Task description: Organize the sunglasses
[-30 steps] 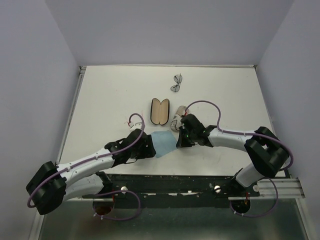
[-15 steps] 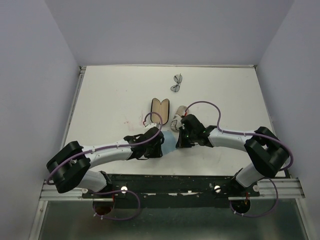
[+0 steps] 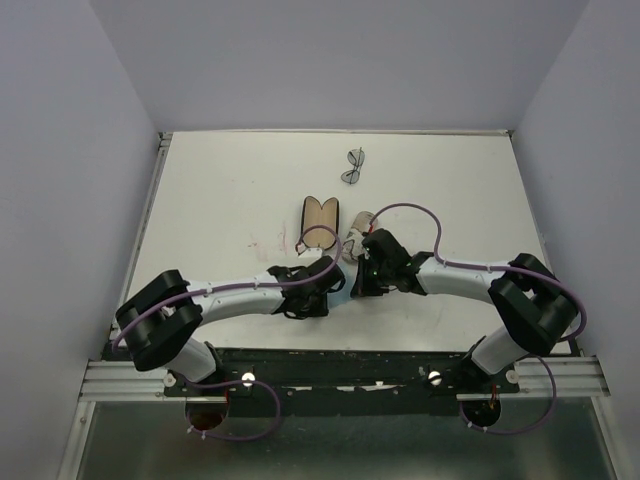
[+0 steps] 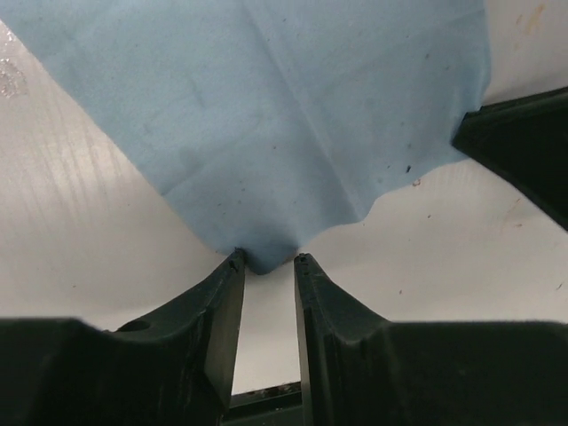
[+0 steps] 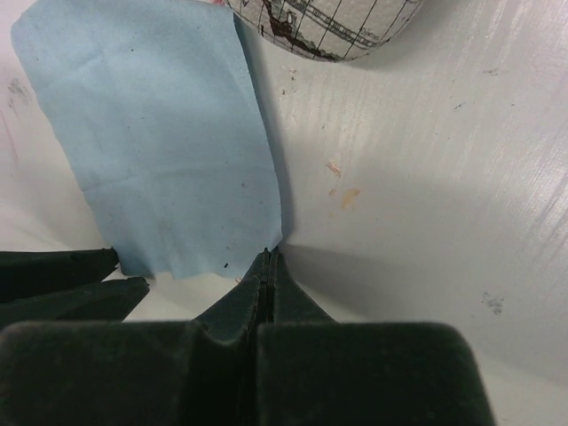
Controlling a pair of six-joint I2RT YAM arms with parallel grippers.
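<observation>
Both at blue cloth [image 4: 293, 115]: left gripper [image 4: 266, 260] closing, right gripper [image 5: 268, 257] pinching | case [image 3: 304, 224] open, tan lining [image 3: 328, 222] showing

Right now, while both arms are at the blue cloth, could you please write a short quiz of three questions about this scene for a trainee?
1. True or false: the right end effector is shut on a corner of the blue cloth.
2. Choose one. The black hard case is: A) lying open, B) closed, C) covered by the cloth.
3. Fill in: in the top view, the loose item highest in the picture is the ___.

Key: 1 true; 2 A; 3 dark-framed sunglasses.
</observation>
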